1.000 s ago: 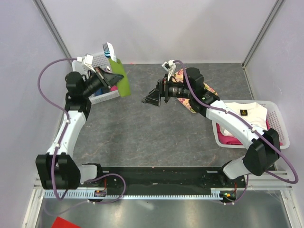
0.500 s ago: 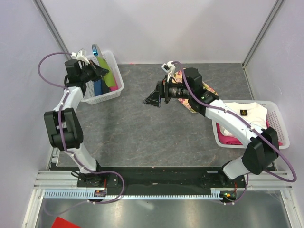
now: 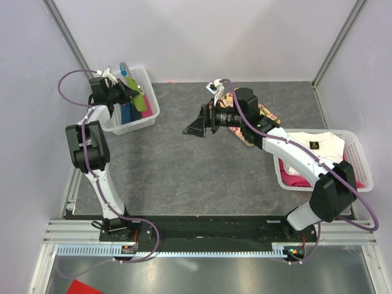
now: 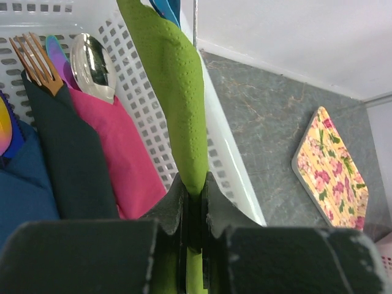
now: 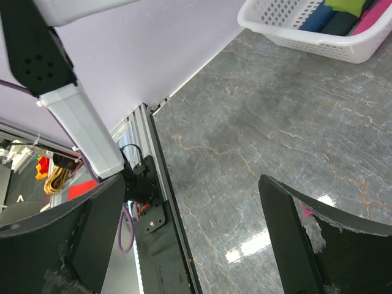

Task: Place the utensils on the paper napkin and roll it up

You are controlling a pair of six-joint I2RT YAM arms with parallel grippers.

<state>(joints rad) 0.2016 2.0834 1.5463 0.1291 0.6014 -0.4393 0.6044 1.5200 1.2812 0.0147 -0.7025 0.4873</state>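
Change: the left hand (image 4: 195,205) had swung from beside the white basket (image 4: 229,165) to over it, at the table's far-left corner; the right arm barely moved.
Left hand: pinching the paper napkin (image 4: 174,92), held along the basket's right wall.
Right hand (image 5: 190,239): spread, above mid-table.
Hidden: the blue utensil (image 4: 164,7) was cut off behind the napkin's top.
Count: four napkins, one floral tray (image 4: 331,165), a second basket (image 3: 361,153) at the right edge.

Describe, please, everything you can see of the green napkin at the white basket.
The green napkin is olive-lime paper with a fine dotted emboss, folded or rolled into a narrow, slightly bent strip. The left hand is shut on its middle, and the strip stretches away along the side wall of the white basket. A bright blue piece peeks out at its far end.
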